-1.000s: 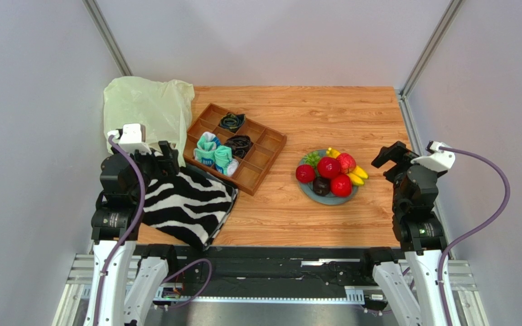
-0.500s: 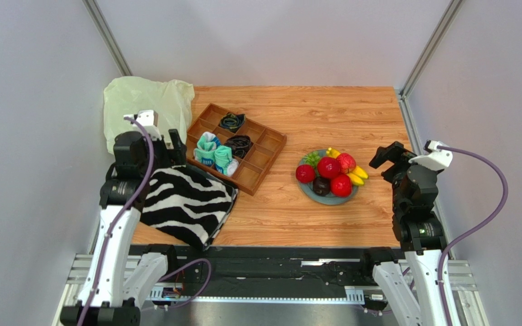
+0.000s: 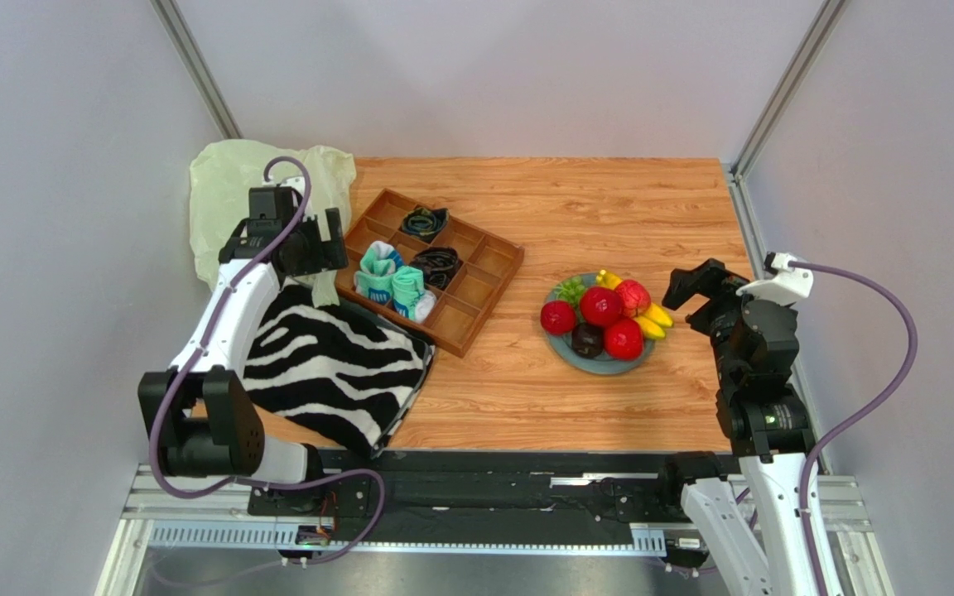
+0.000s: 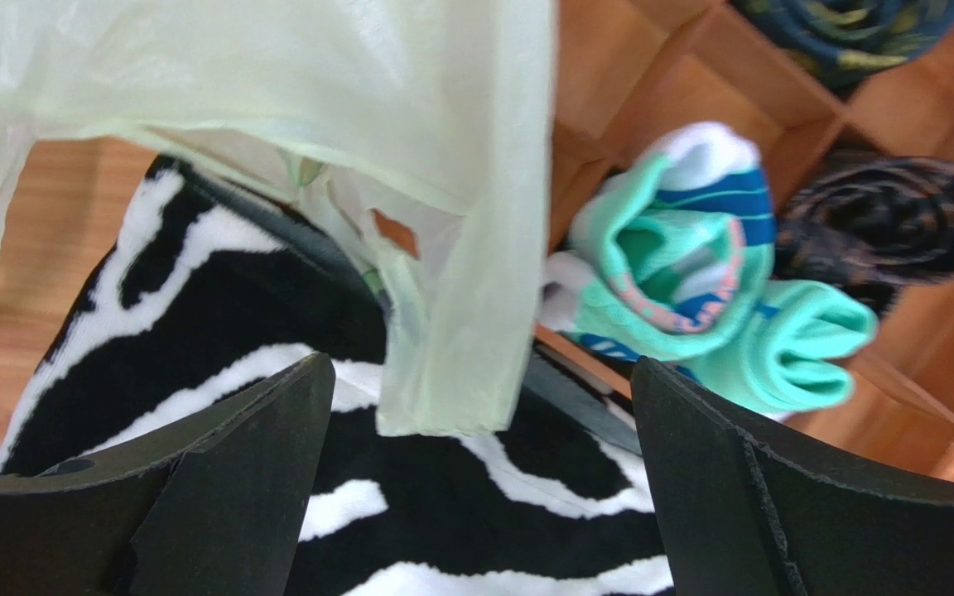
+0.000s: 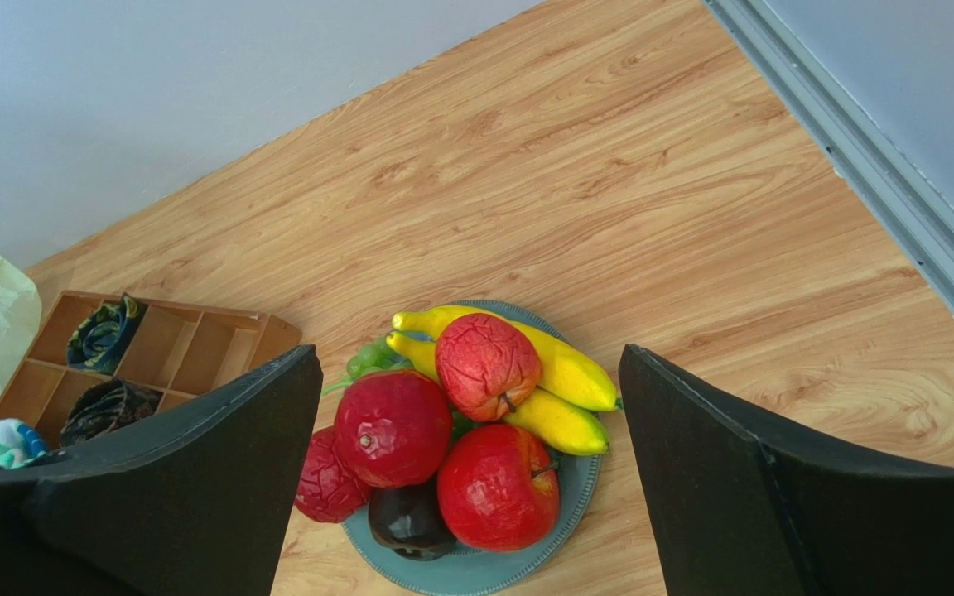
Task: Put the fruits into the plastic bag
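1. Seen from above, a wooden table (image 3: 594, 211) holds all the items, with two robot arms mounted at its near edge.
2. The plastic bag (image 3: 239, 186), pale cream-yellow and crinkled, lies slumped at the far left corner of the table. None of the fruits are in it.
3. The left gripper (image 3: 315, 246) hovers at the bag's near edge with its jaws spread wide and nothing between them. In its wrist view, a loose fold of the bag (image 4: 258, 75) hangs over a zebra-striped cloth (image 4: 196, 311).
4. The zebra-striped cloth (image 3: 333, 366) covers the near left of the table. Its far edge runs under the bag and beside a wooden divided tray (image 3: 460, 325).
5. The tray holds rolled teal-and-white socks (image 3: 395, 283) and dark rolled socks (image 3: 439, 263) in separate compartments.
6. The fruits (image 3: 600, 317) are piled on a blue-grey plate (image 3: 557, 345) right of centre, well apart from the bag.
7. The right wrist view shows glossy red fruits (image 5: 391, 426), yellow bananas (image 5: 557, 373), green grapes (image 5: 370, 360) and a dark purple fruit (image 5: 410, 519).
8. The right gripper (image 3: 690, 296) hangs just right of the plate, jaws spread wide and empty, not touching the fruits.
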Controlling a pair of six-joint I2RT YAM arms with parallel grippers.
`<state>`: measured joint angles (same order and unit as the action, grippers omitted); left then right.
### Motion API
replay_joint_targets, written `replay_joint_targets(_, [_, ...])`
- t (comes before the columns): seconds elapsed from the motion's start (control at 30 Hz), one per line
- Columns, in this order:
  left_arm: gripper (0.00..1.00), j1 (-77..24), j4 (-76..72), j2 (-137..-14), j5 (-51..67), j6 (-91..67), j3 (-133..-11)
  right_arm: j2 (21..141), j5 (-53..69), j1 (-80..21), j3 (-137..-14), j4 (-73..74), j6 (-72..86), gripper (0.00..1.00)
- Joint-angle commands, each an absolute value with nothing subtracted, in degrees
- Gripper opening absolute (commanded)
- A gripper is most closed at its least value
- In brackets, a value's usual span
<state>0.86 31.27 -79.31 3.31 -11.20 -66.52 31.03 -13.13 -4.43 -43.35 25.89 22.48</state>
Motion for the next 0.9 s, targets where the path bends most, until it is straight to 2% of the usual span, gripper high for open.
replay_joint_targets(0.0, [0.98, 1.8, 31.9, -82.1, 0.5, -9.7, -69.8, 31.0, -9.9, -4.3, -43.9, 24.2, 22.9, 0.94])
replay_joint_targets(0.1, [0.98, 3.0, 32.5, -85.6, 1.6, -9.1, -70.0, 31.4, -9.1, -4.4, -43.8, 24.0, 22.9, 0.94])
replay_joint_targets(0.17, [0.9, 4.0, 33.1, -87.4, 5.3, -9.2, -70.9, 31.6, -7.8, -4.4, -44.4, 23.9, 22.5, 0.93])
replay_joint_targets(0.27, [0.61, 4.2, 32.6, -89.6, 11.6, -9.6, -71.8, 33.5, -4.4, -4.5, -45.4, 23.6, 22.1, 0.94])
replay_joint_targets(0.3, [0.33, 4.3, 32.3, -90.1, 14.8, -9.6, -72.0, 34.1, -1.4, -4.5, -45.6, 22.8, 22.4, 0.94])
replay_joint_targets(0.33, [0.2, 4.8, 32.3, -90.2, 16.4, -9.7, -72.4, 34.9, -0.6, -4.7, -45.9, 22.2, 22.8, 0.93])
replay_joint_targets(0.4, [0.0, 5.4, 32.1, -88.8, 19.2, -10.3, -73.1, 37.2, 5.1, -5.6, -46.6, 20.1, 24.0, 0.89])
replay_joint_targets(0.5, [0.0, 5.9, 30.1, -83.9, 18.8, -10.5, -71.9, 41.4, 4.2, -11.7, -48.5, 17.5, 25.0, 0.87])
replay_joint_targets(0.63, [0.0, 5.9, 26.2, -76.6, 21.3, -12.6, -69.1, 49.4, -5.4, -31.8, -51.9, 13.0, 20.9, 0.88])
replay_joint_targets(0.87, [0.0, 5.9, 23.6, -67.9, 25.6, -14.0, -66.9, 69.5, -2.6, -50.1, -61.5, 1.5, 15.5, 0.89])
